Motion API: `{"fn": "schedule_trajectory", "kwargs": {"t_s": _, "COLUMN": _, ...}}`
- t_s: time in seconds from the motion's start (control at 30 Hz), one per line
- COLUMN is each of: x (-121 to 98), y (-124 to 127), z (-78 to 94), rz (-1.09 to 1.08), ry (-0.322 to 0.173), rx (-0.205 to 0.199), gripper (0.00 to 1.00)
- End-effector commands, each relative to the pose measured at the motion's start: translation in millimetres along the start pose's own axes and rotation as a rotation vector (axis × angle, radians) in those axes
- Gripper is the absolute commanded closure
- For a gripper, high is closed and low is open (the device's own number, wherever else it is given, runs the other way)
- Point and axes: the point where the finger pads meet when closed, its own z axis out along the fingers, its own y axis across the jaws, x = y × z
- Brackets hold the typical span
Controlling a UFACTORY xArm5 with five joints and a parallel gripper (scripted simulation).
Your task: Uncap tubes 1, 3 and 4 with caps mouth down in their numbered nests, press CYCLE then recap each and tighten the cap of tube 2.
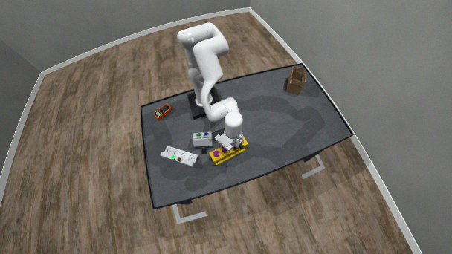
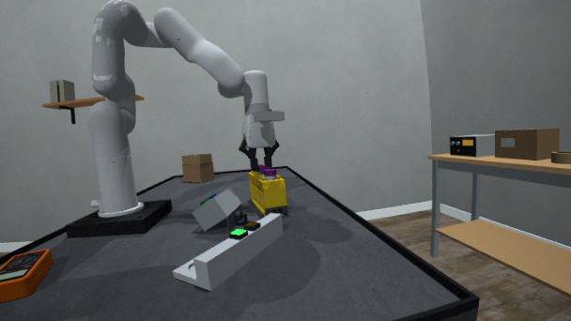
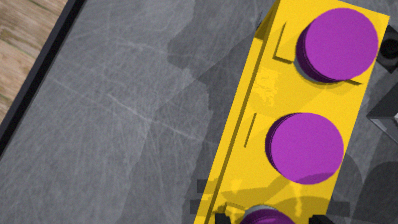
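Tray (image 2: 225, 255) for the caps lies nearest on the tabletop (image 2: 329, 263), its green lamp (image 2: 238, 232) lit. The nests, as far as the top view shows them, look empty. Just behind it sits the grey key housing (image 2: 218, 208), and beyond that the yellow tube block (image 2: 268, 192). The claw (image 2: 259, 159) hangs straight down over the block.

Claw state: fingers part-spread astride a purple cap (image 3: 265, 217), one on each side, and judged loosened rather than pinching. That cap sits on its tube in the block. Two more caps (image 3: 306, 147) (image 3: 340, 44) also sit on theirs. Which tube number lies under the claw cannot be told.

Handling, as a judgement: each cap is small, light and stiff, with a smooth round wall that may slip under a twist. Hold is best taken across the side wall, on the full width, with the claw square above the tube so that the thread does not cross.

Views compared: the wrist view alone shows the cap tops and the block's face close up, but only the fingers' very tips. The exterior view alone shows the claw's height over the block and the lit lamp from the side. The top view shows tray, housing and block together, while the arm hides part of the block.
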Motion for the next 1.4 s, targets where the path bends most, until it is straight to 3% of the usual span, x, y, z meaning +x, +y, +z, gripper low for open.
{"fn": "schedule_trajectory", "kwargs": {"t_s": 0.0, "x": 0.4, "y": -1.1, "z": -1.2, "rz": -0.279, "ry": -0.005, "rx": 0.005, "gripper": 0.54}}
{"fn": "schedule_trajectory", "kwargs": {"t_s": 0.13, "x": 0.4, "y": -1.1, "z": -1.2, "rz": -0.443, "ry": -0.005, "rx": 0.006, "gripper": 0.54}}
{"fn": "schedule_trajectory", "kwargs": {"t_s": 0.37, "x": 0.4, "y": -1.1, "z": -1.2, "rz": -0.443, "ry": -0.005, "rx": 0.006, "gripper": 0.54}}
{"fn": "schedule_trajectory", "kwargs": {"t_s": 0.4, "x": 0.4, "y": -1.1, "z": -1.2, "rz": -0.443, "ry": -0.005, "rx": 0.006, "gripper": 1.00}}
{"fn": "schedule_trajectory", "kwargs": {"t_s": 0.87, "x": 0.4, "y": -1.1, "z": -1.2, "rz": -0.443, "ry": -0.005, "rx": 0.006, "gripper": 1.00}}
{"fn": "schedule_trajectory", "kwargs": {"t_s": 1.37, "x": 0.4, "y": -1.1, "z": -0.8, "rz": 0.207, "ry": -0.006, "rx": 0.004, "gripper": 1.00}}
